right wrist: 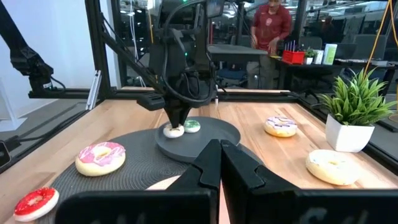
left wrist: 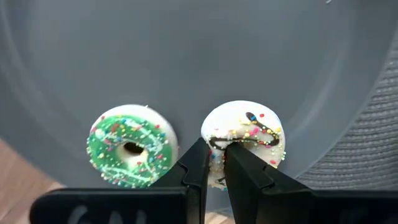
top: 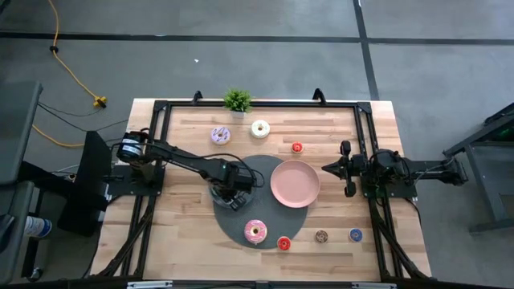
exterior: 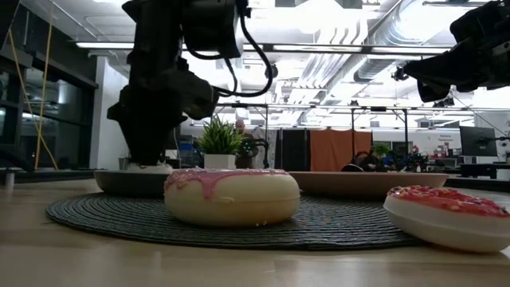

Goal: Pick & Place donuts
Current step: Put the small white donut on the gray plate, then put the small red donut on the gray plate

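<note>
Donuts nearest me on the low view: the pink-iced donut [exterior: 231,195] on the dark woven mat [exterior: 335,227], and a red donut [exterior: 448,215] beside it on the bare wooden table [top: 185,241]. Behind them I see my left gripper [left wrist: 216,163] down over the grey plate [left wrist: 186,50], its fingers nipped on the rim of a small cream donut [left wrist: 249,134] with sprinkles; a green donut [left wrist: 130,146] lies just beside it on the same plate. The pink plate [top: 295,183] sits next to the grey one. My right gripper [top: 328,168] hangs by the table's right side with its fingers pressed together, holding nothing. Farther off, a purple donut [top: 220,136] and a white donut [top: 260,128] rest near the potted plant [top: 237,99].
</note>
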Controlling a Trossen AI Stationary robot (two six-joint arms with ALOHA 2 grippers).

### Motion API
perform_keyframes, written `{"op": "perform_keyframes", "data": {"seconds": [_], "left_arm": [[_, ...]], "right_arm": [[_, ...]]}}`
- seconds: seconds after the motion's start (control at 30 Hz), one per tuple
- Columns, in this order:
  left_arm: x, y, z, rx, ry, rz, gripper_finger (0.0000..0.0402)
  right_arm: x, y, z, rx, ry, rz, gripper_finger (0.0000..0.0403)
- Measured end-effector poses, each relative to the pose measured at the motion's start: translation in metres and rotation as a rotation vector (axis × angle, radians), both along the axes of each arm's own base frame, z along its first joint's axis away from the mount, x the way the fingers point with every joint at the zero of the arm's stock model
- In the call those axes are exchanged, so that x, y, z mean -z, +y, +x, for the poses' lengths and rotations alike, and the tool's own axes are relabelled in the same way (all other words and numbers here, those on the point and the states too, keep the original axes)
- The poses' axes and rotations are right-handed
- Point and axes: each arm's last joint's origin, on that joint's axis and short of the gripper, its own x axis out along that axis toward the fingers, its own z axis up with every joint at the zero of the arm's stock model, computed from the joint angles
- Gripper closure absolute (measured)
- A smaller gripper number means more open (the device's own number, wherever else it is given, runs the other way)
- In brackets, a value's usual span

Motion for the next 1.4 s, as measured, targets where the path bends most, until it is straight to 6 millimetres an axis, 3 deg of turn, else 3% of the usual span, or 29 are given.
{"op": "perform_keyframes", "data": {"seconds": [0.17,0.5,0.8,1.07,1.4], "left_arm": [[0.000,0.000,-0.002,0.000,0.017,0.003,0.0351],[0.000,0.000,-0.002,0.003,0.018,0.005,0.0271],[-0.003,0.001,-0.003,0.020,0.038,0.012,0.0261],[-0.028,0.001,0.006,0.035,0.010,0.064,0.0261],[-0.092,-0.001,0.035,0.069,-0.230,0.134,0.0261]], "right_arm": [[0.000,0.000,0.000,0.000,0.000,0.000,0.0402],[0.000,0.000,0.000,0.000,0.000,0.000,0.0402],[0.000,0.000,0.000,0.000,0.000,0.000,0.0402],[0.000,0.000,0.000,0.000,0.000,0.000,0.0402],[0.000,0.000,0.000,0.000,0.000,0.000,0.0402]]}}
